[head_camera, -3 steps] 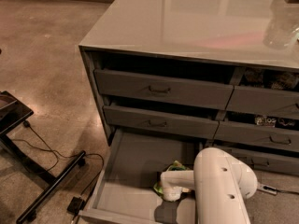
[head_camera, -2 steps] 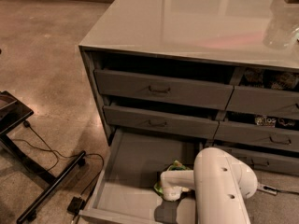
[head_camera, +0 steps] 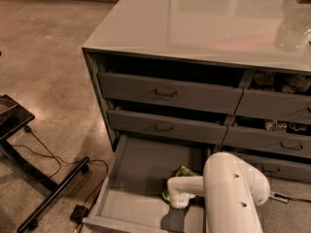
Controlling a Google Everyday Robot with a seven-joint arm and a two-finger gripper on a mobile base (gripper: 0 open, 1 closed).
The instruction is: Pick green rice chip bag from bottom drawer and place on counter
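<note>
Where the white arm [head_camera: 235,193] reached into the open bottom drawer [head_camera: 136,176], the tool [head_camera: 178,201] sat low, right at the green rice chip bag [head_camera: 184,171]. Bag mostly hidden behind it; whether the tool gripped could not be told. Glossy surface [head_camera: 194,23] above, cut off at right.

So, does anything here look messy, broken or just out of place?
Nothing looks spilled or broken. The one odd sight is the bottom drawer, pulled far out, with the green rice chip bag lying crumpled on its floor. The gripper is down inside the drawer, right at the bag.
</note>
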